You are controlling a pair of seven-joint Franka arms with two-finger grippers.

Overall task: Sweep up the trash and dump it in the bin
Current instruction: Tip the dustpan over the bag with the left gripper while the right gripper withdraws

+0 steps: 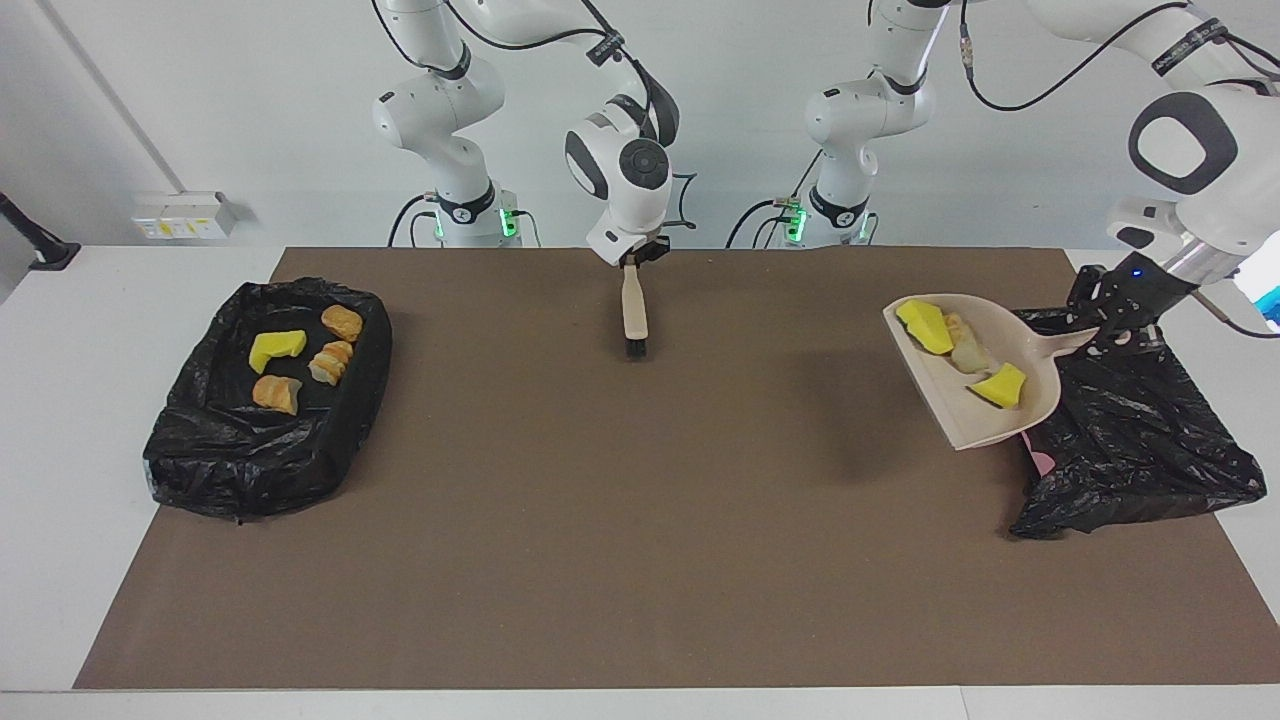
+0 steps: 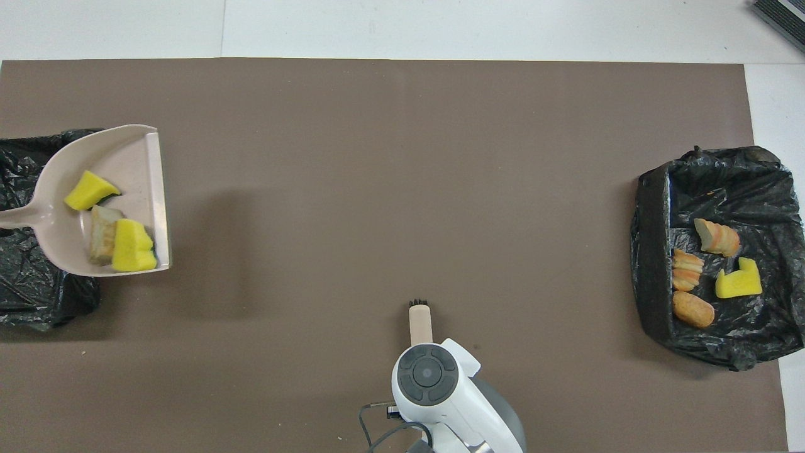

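Facing view: the left end effector (image 1: 1118, 322) is clamping the dustpan (image 1: 985, 415) handle, holding three trash pieces (image 1: 962, 350) at the black bin's (image 1: 1150, 450) edge; the right end effector (image 1: 633, 258), clamped on the brush (image 1: 634, 318), is waiting. Overhead view: the dustpan (image 2: 135, 160) is overlapping the bin (image 2: 38, 289), so it should be carried fully over before tipping.

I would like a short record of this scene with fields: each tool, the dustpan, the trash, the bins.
left tool: shut on the dustpan handle, over the bin at the left arm's end
right tool: shut on the brush, waiting
dustpan: raised, partly over that bin
trash in dustpan: two yellow sponge chunks, one pale lump
bin at the right arm's end: four scraps inside
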